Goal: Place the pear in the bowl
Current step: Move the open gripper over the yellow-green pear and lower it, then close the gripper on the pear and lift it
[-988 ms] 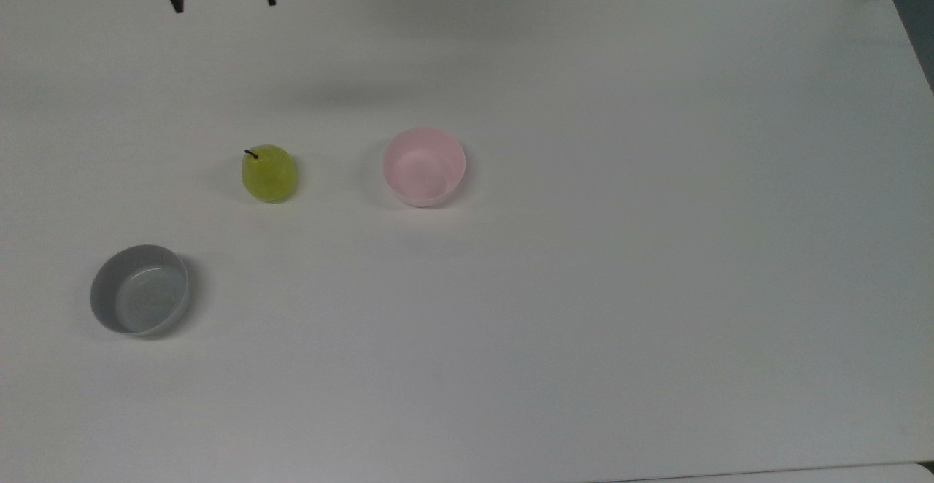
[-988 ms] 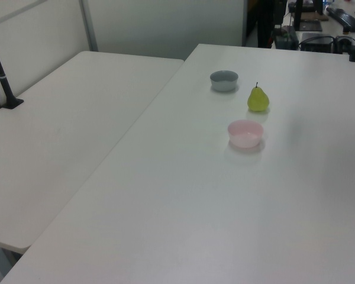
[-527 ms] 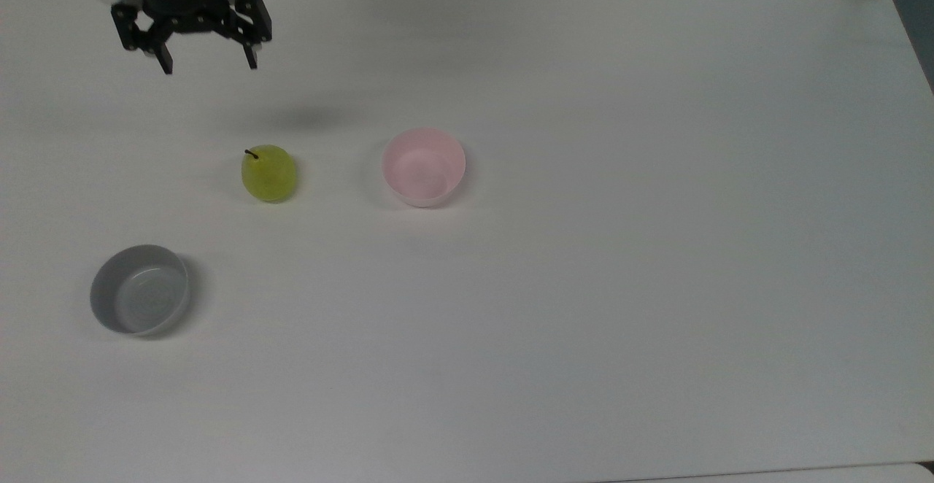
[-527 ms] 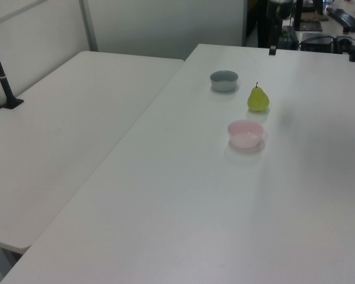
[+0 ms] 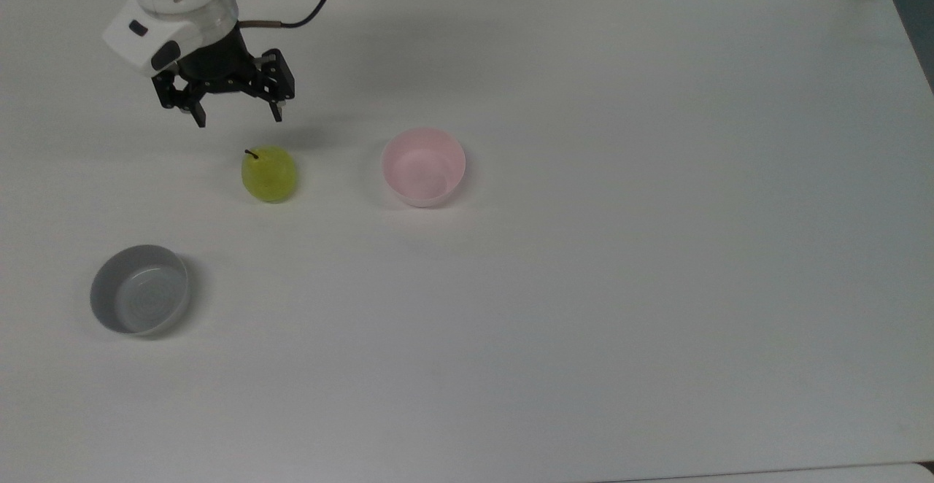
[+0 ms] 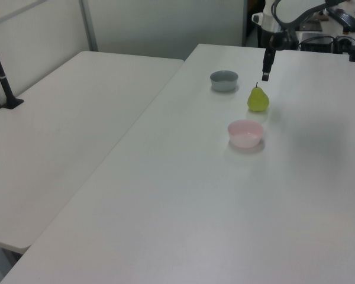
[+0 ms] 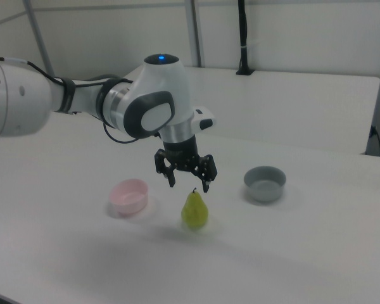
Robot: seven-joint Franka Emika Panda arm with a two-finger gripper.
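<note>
The gripper [image 7: 189, 183] hangs above the pear [image 7: 194, 210], fingers spread wide and empty. The pear stands upright on the table [image 5: 584, 286], between the pink bowl [image 7: 129, 195] and the grey bowl [image 7: 264, 183].

There is one pear [image 5: 269, 173], yellow-green with a little dark stem. There are two bowls: one pink bowl [image 5: 424, 166] and one grey bowl [image 5: 139, 299]. That makes three small things on the big white table [image 5: 620, 249]. A second white table [image 6: 65, 130] stands next to it. There is one robot arm [image 7: 82, 104], and it has one gripper [image 5: 238, 117] with two fingers.
</note>
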